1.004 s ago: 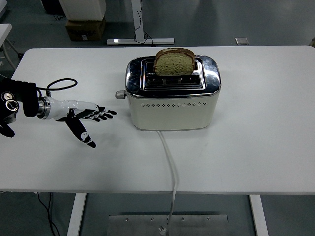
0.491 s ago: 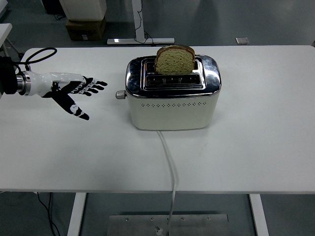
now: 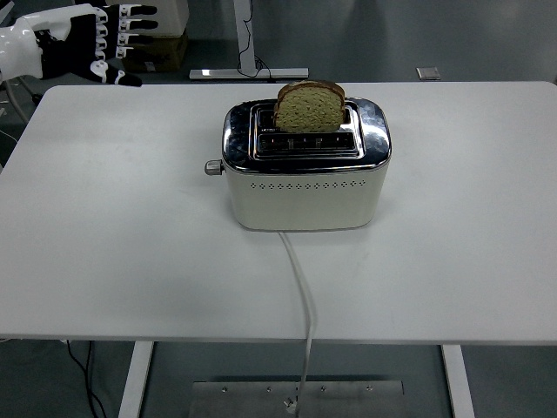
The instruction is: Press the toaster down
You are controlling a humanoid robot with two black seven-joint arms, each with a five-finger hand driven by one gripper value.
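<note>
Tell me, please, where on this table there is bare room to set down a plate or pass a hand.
The white table is bare to the right of the toaster and to its left, beyond the lever knob. The front strip is open except where the white cord runs to the near edge. The left hand, fingers spread, is at the far left corner.

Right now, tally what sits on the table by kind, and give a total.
Toaster: 1
Bread slice, standing in the rear slot: 1
White power cord, running from the toaster over the near edge: 1
Total: 3
</note>
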